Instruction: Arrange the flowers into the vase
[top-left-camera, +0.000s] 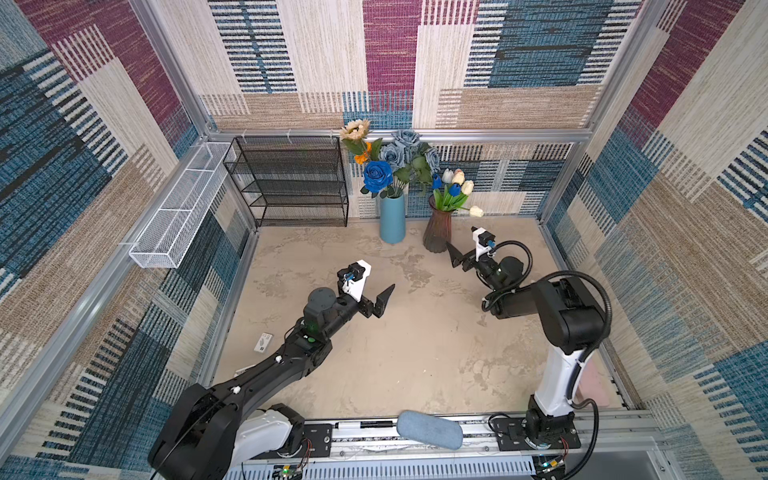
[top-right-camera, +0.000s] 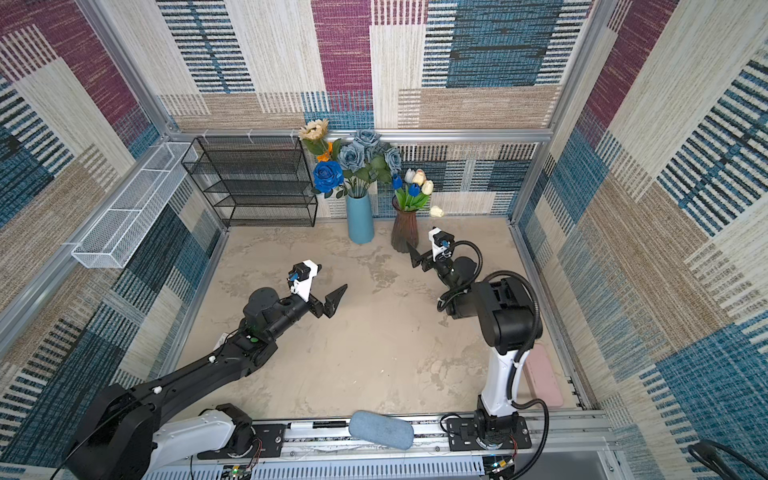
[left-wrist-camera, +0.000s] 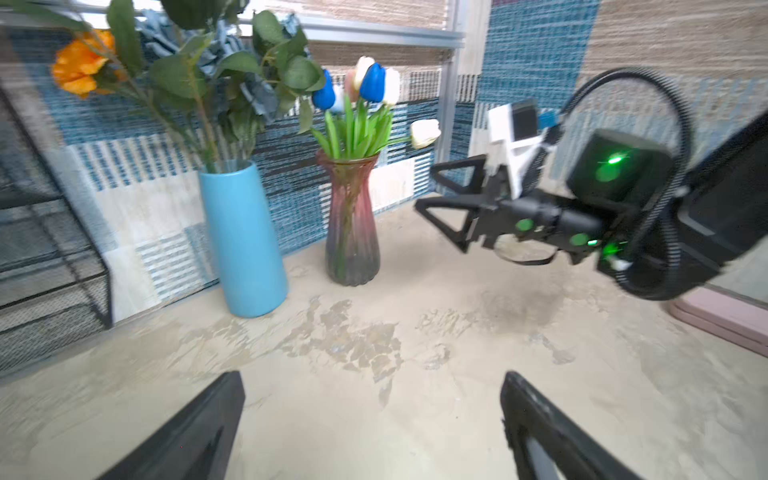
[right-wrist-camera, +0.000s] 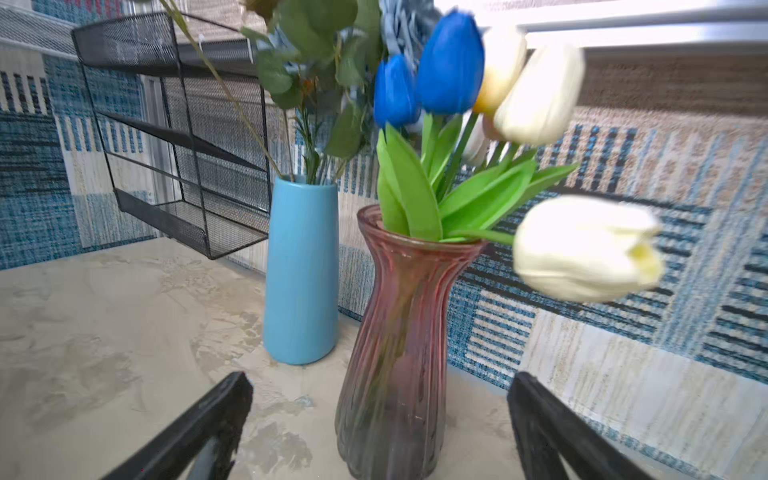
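Tulips (top-left-camera: 452, 189) in pink vase (top-left-camera: 437, 232); right gripper (top-left-camera: 457, 257) agape just beside

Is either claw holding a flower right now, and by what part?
Nothing is held. The left claw is open above the table; the right claw is open, facing the pink vase without touching it.

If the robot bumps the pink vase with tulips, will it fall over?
Probably tippy: the pink vase is tall and narrow-waisted, and one white tulip hangs out over its rim. It looks like glass, so likely breakable and slippery.
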